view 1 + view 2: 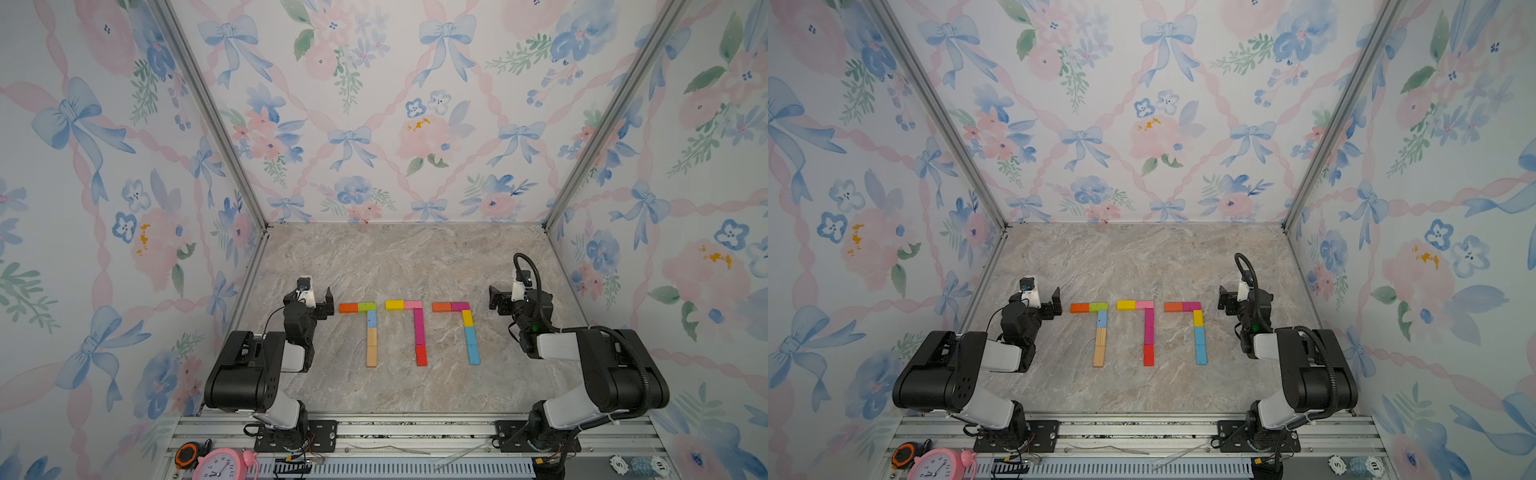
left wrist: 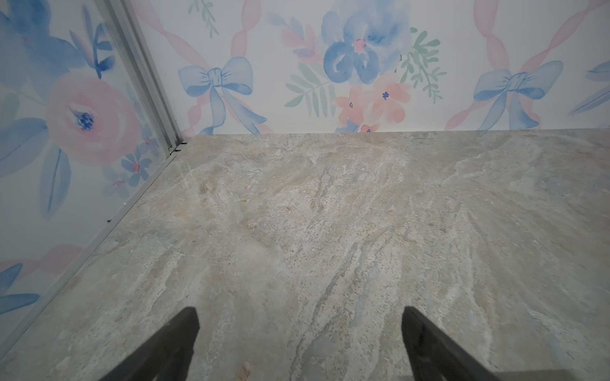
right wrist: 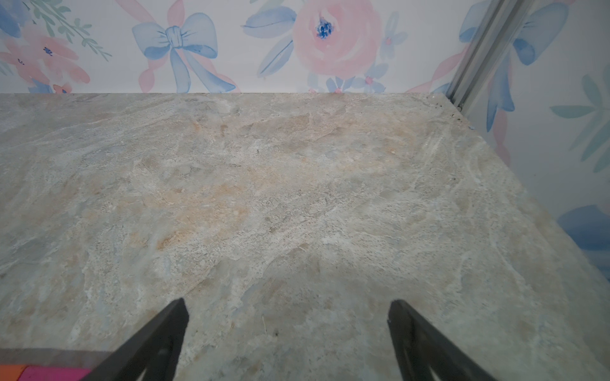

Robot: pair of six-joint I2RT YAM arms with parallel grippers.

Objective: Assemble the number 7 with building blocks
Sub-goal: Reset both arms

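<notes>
Black left gripper (image 2: pixel 300 313): jaws spread wide with nothing between them, only bare marble tabletop (image 2: pixel 297 214) beyond the fingers; in both top views it sits just beside the leftmost figure, apparently not touching it
Left seven: left orange block (image 1: pixel 348 307) and green block (image 1: pixel 367 306) make the bar; blue block (image 1: pixel 372 319) and two plain wood blocks (image 1: pixel 371 356) run down end to end as the stem
Middle seven: yellow block (image 1: pixel 394 305) and pink block (image 1: pixel 413 304) on top; magenta stem (image 1: pixel 419 326) below, closed off by a red block (image 1: pixel 421 355)
Right seven: right orange block (image 1: pixel 441 306) and magenta bar block (image 1: pixel 460 306) across; small yellow block (image 1: pixel 467 318), then two light blue blocks (image 1: pixel 471 336) downward
Right gripper (image 3: pixel 288 302): jaws equally wide, holding nothing; it stands near the right seven, a little further off than its partner; its wrist view catches only the end of that orange and magenta bar
Building blocks (image 1: pixel 1148 332): all flat on the tabletop, in three figures side by side between the arms; no loose block shows anywhere
Step in hand: judged complete, or the very end of the last placement; both arms stand off to the sides
Next move: no further pick seems needed; it calls for drawing the arms away without sweeping across the figures; the left arm has the least margin
</notes>
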